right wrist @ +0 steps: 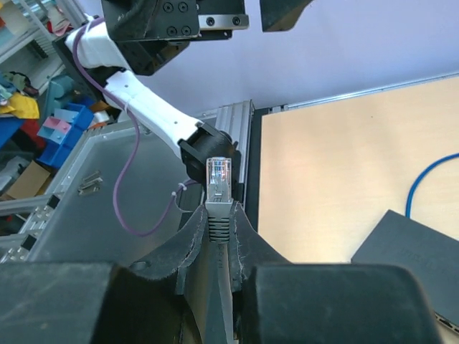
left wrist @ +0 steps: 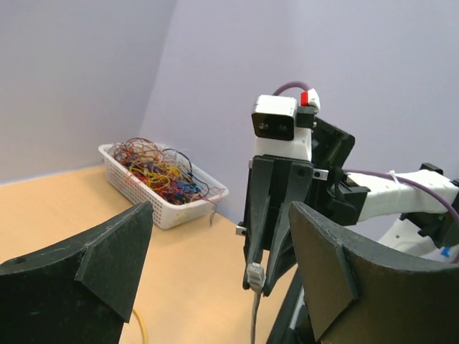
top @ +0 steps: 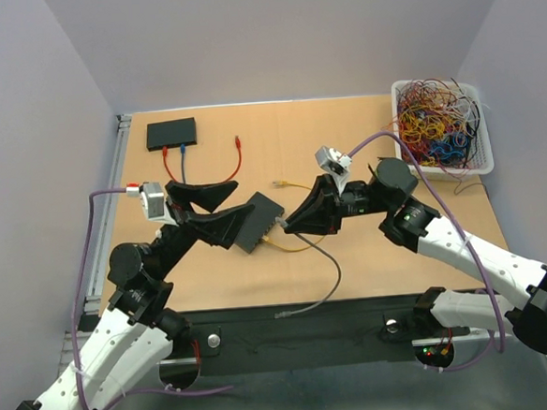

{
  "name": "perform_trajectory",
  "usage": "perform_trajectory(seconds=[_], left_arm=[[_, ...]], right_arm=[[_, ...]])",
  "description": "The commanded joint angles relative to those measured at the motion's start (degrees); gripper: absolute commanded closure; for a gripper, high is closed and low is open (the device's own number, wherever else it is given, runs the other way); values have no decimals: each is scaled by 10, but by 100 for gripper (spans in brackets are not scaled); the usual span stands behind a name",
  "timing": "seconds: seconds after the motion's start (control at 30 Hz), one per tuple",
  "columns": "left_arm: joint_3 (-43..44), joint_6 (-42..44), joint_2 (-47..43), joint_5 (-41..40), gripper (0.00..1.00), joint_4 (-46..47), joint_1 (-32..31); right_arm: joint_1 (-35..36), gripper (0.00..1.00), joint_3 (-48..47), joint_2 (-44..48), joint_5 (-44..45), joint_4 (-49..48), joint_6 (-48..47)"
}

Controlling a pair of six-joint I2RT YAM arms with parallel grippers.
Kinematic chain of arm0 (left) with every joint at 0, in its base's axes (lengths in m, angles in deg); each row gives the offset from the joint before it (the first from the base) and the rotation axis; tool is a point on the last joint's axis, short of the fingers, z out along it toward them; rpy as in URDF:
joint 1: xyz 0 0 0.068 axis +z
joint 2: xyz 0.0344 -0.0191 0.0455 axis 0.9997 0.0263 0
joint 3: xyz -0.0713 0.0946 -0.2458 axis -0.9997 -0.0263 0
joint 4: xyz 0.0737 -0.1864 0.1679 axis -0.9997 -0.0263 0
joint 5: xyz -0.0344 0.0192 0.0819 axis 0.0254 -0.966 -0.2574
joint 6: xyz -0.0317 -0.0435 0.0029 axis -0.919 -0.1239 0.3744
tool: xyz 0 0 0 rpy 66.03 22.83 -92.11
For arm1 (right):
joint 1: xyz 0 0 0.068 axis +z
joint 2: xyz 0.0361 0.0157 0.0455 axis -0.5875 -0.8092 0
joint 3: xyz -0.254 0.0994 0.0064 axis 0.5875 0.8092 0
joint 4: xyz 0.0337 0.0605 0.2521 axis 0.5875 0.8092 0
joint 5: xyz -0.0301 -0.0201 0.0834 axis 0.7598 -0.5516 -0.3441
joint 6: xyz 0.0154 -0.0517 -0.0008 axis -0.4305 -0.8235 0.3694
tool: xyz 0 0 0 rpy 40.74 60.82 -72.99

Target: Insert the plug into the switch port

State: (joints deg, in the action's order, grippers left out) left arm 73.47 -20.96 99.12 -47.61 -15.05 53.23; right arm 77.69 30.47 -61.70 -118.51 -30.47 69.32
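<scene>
Your right gripper is pinching the grey plug, just beside the right face of the black switch mid-table; your left gripper stands spread wide, just left of the switch

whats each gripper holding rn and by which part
The right gripper pinches the plug by its grey boot, just behind the clear connector tip. The left gripper is open and holds nothing.

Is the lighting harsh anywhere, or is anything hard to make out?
Top view: even light, only soft shadows on the table. Left wrist view: the fingers of the left gripper are dark, near-featureless. Right wrist view: the plug is crisp, without glare.
</scene>
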Motion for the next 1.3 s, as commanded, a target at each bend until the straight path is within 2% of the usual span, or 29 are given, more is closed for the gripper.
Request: perform_trajectory(seconds=[0.0,0.2,0.33,0.43,0.53,0.63,0.97,1.1,1.2,1.23,1.27], left_arm=[[21,27,-2,-30,14,-3,-2],[14,37,-4,-57,17,-3,-1],[9,39,6,-109,19,-3,-2],[6,44,27,-139,20,1,-1],[10,49,62,-155,21,6,-1],[15,52,100,-159,23,18,-2],[11,61,130,-184,23,35,-2],[17,54,141,-234,23,7,-1],[44,50,183,-277,23,-45,-2],[55,48,200,-293,23,-80,-1],[79,45,218,-301,23,-97,-1]], right_arm=[[5,100,-18,14,12,22,-35],[6,99,-26,35,89,74,-84],[13,100,-24,51,167,90,-107],[35,99,-28,50,232,118,-137],[84,100,-36,39,344,147,-169],[107,100,-33,33,389,151,-185],[110,100,-33,33,336,147,-184],[110,100,-29,30,329,147,-177],[110,100,-32,-2,449,158,-149],[110,100,-46,-16,556,171,-144],[109,99,-57,-33,598,189,-139]])
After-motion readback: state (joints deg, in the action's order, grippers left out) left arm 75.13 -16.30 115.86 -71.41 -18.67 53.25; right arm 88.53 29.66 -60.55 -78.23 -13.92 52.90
